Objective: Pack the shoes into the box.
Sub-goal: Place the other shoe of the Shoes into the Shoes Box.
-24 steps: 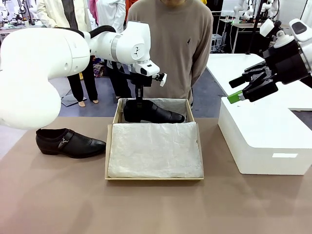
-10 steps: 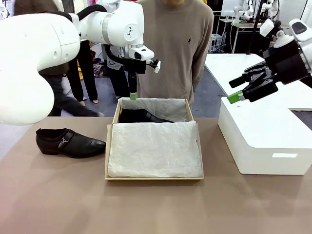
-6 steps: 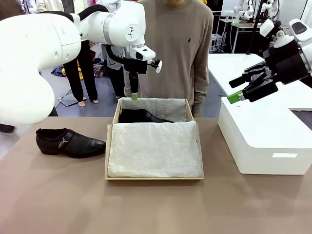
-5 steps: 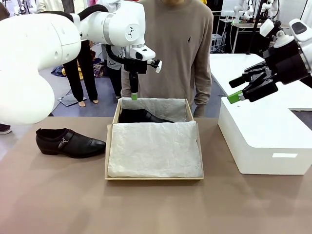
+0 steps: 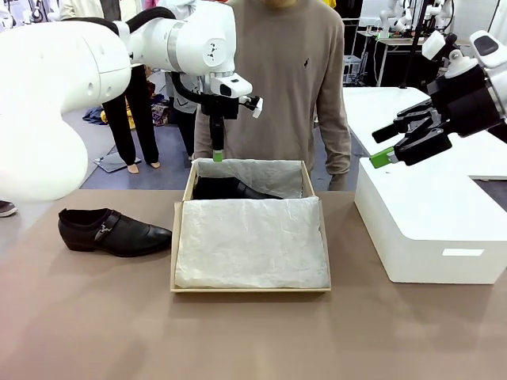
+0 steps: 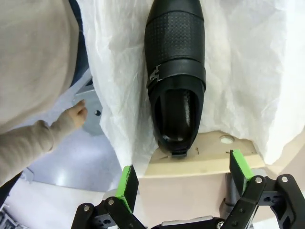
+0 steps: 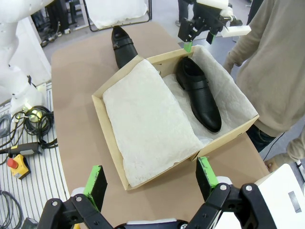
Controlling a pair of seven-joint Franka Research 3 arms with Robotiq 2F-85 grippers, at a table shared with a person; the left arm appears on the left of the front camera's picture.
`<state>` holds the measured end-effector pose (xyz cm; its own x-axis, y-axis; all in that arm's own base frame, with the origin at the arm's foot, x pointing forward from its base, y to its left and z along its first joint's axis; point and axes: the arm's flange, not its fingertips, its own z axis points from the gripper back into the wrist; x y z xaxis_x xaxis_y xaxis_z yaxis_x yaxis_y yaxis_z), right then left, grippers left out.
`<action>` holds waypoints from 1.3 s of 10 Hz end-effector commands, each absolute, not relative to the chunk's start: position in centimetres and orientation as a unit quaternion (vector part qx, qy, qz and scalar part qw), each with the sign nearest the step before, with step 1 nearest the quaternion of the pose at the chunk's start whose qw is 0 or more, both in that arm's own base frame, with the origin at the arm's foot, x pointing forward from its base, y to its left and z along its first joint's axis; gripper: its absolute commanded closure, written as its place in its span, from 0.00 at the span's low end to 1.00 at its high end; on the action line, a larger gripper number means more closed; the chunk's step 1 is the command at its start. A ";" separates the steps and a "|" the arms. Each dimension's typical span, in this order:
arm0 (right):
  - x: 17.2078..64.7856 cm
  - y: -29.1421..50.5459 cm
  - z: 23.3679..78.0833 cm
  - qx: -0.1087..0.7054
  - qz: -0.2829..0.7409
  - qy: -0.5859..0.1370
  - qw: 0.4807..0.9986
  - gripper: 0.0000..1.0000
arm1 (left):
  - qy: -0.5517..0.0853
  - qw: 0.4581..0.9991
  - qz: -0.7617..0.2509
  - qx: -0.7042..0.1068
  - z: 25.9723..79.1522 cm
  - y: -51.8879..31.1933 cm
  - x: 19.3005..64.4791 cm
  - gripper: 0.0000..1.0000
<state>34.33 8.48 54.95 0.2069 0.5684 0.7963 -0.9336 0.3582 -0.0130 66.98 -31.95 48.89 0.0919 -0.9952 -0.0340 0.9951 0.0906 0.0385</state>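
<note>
Left end effector (image 5: 218,152) (image 6: 183,174): jaws spread wide, nothing held. It hangs above the far-left corner of the box (image 5: 177,245) (image 6: 205,160) (image 7: 228,135), clear of the rim.

Shoe 1 (image 5: 230,188) (image 6: 175,71) (image 7: 199,95): in the box, on the tissue (image 5: 252,241), along the far wall, sole down. Heel at the left wall, toe toward the robot's right. In the left wrist view the heel sits below and between the green pads, with no contact.

Shoe 2 (image 5: 111,231) (image 7: 121,44): on the counter (image 5: 253,340), left of the box, toe toward the box, near it but apart.

Right end effector (image 5: 382,145) (image 7: 151,180): open, empty, held high above the white block (image 5: 428,222), well apart from both shoes.

Person (image 5: 289,71) stands at the far side, just behind the box.
</note>
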 end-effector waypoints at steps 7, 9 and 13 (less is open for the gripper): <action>34.7 8.6 54.8 0.251 0.517 -0.384 0.723 0.00 | -0.034 0.683 -0.728 0.056 51.7 -18.8 55.0 0.00; 34.7 8.6 54.8 0.251 0.517 -0.384 0.723 0.00 | -0.043 0.677 -0.732 0.060 51.0 -15.3 53.8 0.00; 34.7 8.6 54.8 0.251 0.517 -0.384 0.723 0.00 | -0.075 0.682 -0.727 0.021 49.9 -11.9 55.4 0.00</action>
